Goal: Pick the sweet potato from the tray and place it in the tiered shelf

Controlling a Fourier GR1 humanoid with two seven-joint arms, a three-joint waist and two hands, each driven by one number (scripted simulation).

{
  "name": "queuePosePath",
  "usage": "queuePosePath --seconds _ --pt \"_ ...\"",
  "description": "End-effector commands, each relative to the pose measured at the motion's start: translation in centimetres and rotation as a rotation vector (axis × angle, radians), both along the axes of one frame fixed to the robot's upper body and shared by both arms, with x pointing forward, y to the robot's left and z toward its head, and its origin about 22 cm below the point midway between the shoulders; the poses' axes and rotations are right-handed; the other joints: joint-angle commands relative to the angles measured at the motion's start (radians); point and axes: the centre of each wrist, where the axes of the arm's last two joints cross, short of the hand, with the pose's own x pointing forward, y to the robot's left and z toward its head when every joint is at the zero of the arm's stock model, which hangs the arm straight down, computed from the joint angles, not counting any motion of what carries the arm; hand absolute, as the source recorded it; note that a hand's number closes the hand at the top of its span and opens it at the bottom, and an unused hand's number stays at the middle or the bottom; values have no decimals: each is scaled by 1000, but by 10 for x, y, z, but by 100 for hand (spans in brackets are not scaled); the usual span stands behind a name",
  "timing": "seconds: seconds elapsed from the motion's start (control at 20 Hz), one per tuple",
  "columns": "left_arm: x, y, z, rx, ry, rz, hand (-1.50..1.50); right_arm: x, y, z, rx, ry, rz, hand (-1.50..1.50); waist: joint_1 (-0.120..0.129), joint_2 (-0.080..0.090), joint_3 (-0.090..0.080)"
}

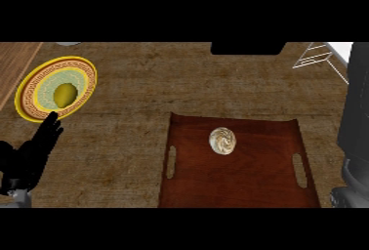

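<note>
Open counter [137, 102] between plate [56, 88] at upper left and tray [238, 190] at lower centre: you pass freely there. Pale round item [222, 140] sits alone mid-tray, clear all round. White wire shelf [317, 56] at upper right, dark bulk [355, 112] crowding right edge.

One head view looks steeply down on the surface [144, 63], with the tray [238, 180] near its lower edge.

tray [238, 190]: dark polished wood (slight sheen) | counter [180, 78]: rough matt wood grain | plate [32, 93]: glossy glazed rim
</note>
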Motion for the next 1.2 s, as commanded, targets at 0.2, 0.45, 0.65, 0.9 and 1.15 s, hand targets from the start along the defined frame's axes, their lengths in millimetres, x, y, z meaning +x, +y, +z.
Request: queuePosePath --seconds 0.2,0.45,0.65,0.9,1.15 --pt "-17 3 -11 19 -2 5 0 2 -11 34 -21 145 -194 150 -2 -2 0" --pt "1 -1 -2 14 -16 8 0 13 -56 49 -32 172 -203 150 -3 3 0" --pt "9 1 -5 3 -6 -2 0 20 -72 46 -52 211 -263 150 -6 4 0" --pt "7 -9 -5 15 11 9 0 30 -107 27 -65 236 -318 150 -2 5 1" --pt "0 -12 16 -6 -5 -9 0 27 -138 32 -45 223 -325 150 6 2 1"
